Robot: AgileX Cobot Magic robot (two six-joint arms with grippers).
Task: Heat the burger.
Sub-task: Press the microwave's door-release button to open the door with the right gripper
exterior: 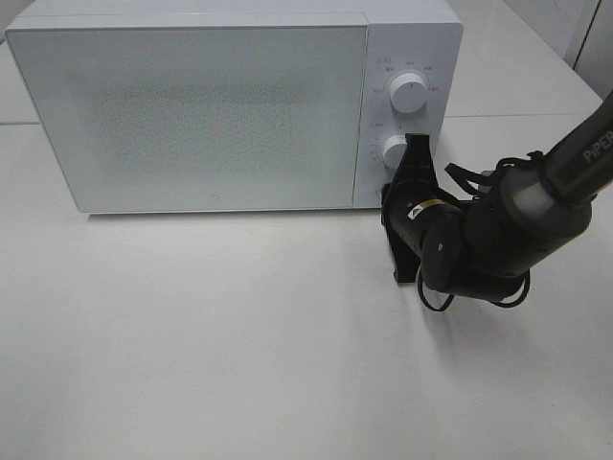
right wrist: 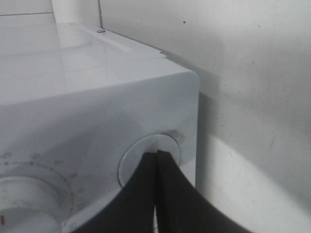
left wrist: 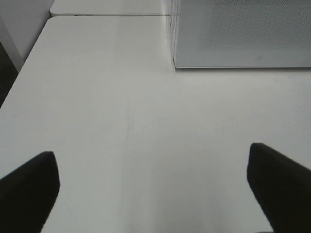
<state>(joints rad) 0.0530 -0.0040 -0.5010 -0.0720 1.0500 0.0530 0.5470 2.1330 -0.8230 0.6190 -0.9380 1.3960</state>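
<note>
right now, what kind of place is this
Likely a robot lab bench rather than a kitchen: a white microwave on a plain white table, with a black robot arm at its dials.

we see a matte black robot arm (exterior: 479, 244) with bulbous rounded joints, a grey tubular upper link (exterior: 533, 196), white "piper" lettering (exterior: 596, 151), a small yellowish label (exterior: 422, 208) near the wrist and thin black cables (exterior: 438, 301) looping underneath. the left gripper (left wrist: 155, 191) has black fingers (left wrist: 29, 191) with blunt, flat tips.
</note>
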